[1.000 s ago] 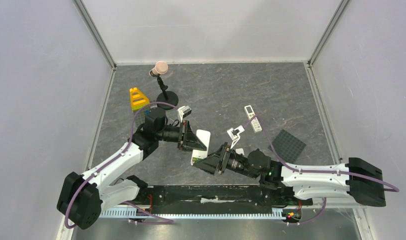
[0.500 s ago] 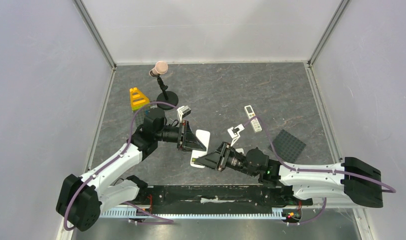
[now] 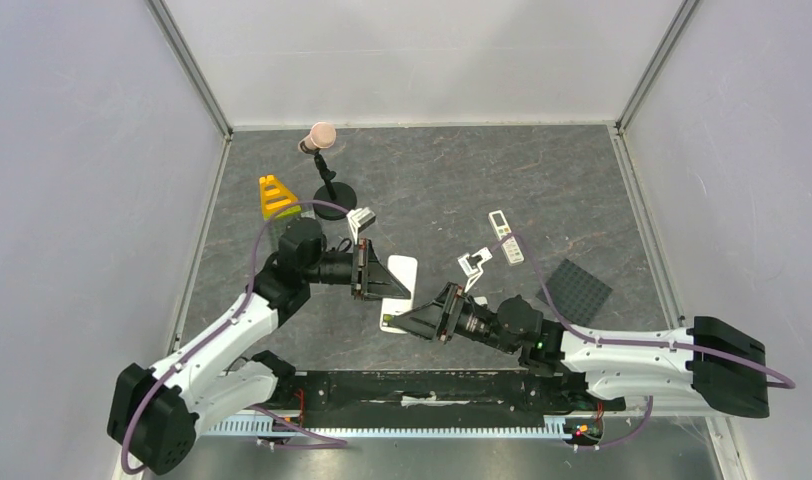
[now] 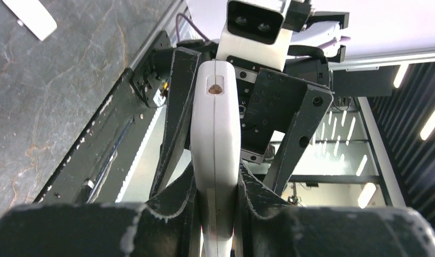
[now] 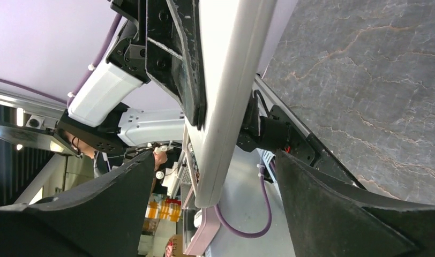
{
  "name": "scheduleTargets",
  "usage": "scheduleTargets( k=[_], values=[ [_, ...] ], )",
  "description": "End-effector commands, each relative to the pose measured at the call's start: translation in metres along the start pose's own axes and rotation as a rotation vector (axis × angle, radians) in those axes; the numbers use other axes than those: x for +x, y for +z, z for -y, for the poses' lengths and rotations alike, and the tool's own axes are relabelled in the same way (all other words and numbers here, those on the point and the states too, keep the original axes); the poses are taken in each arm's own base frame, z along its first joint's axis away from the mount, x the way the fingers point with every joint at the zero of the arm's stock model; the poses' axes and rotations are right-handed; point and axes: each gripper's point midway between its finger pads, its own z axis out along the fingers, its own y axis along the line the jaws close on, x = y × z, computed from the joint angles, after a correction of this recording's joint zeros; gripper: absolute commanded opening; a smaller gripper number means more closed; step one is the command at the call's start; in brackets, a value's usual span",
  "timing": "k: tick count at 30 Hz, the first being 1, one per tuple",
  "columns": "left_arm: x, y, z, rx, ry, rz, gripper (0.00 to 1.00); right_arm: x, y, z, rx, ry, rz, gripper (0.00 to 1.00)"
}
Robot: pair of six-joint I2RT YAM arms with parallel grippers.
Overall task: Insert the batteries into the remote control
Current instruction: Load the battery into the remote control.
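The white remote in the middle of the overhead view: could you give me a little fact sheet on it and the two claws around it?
Held thing: remote control, seen edge-on
Left gripper: shut on the remote control
Right gripper: open, fingers either side of the remote control's end, gaps showing
Batteries: none visible in any view
Lying aside: slimmer white remote, dark square plate

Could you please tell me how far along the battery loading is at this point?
Done: the left gripper is shut on the remote control, held off the table. In hand: the right gripper stands open, fingers straddling the remote's free end. Left: no batteries show in either gripper, so loading is not yet done.
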Motion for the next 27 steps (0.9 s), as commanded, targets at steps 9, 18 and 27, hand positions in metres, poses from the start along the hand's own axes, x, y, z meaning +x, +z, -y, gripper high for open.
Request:
scheduleTargets(
  k=[9, 18, 27],
  values=[
    [-0.033, -0.03, 0.021, -0.034, 0.027, 0.435, 0.02, -0.019, 0.008, -0.027, -0.093, 0.055, 0.085, 0.85],
    [-0.033, -0.056, 0.032, 0.033, 0.013, 0.612, 0.02, -0.029, 0.024, -0.057, -0.22, 0.228, 0.117, 0.8],
    [-0.036, -0.061, 0.026, 0.048, -0.038, 0.667, 0.02, -0.035, 0.043, -0.073, -0.266, 0.257, 0.146, 0.71]
  ],
)
